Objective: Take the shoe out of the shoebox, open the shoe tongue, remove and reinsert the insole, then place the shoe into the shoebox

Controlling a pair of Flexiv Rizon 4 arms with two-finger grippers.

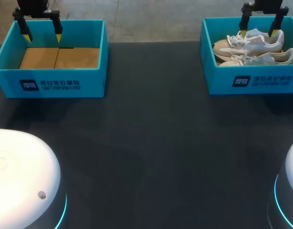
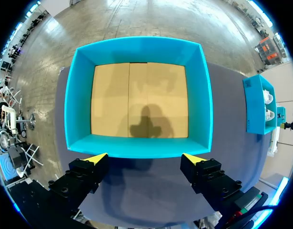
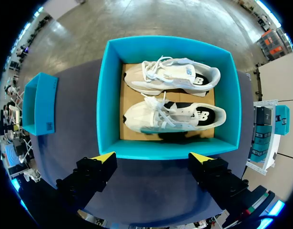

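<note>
Two pale sneakers lie side by side on cardboard inside the right teal shoebox (image 1: 251,81) (image 3: 108,109): one shoe (image 1: 248,43) (image 3: 172,76) farther back, the other shoe (image 1: 260,59) (image 3: 175,117) nearer the front wall. My right gripper (image 1: 261,34) (image 3: 152,156) hangs open above that box, with nothing between its fingers. A second teal shoebox (image 1: 51,83) (image 2: 79,95) at the far left holds only its cardboard floor. Above it my left gripper (image 1: 42,36) (image 2: 144,157) hangs open, holding nothing.
A dark table top (image 1: 156,143) stretches between and in front of the two boxes. White rounded arm bases (image 1: 22,176) sit at the near left and near right corners.
</note>
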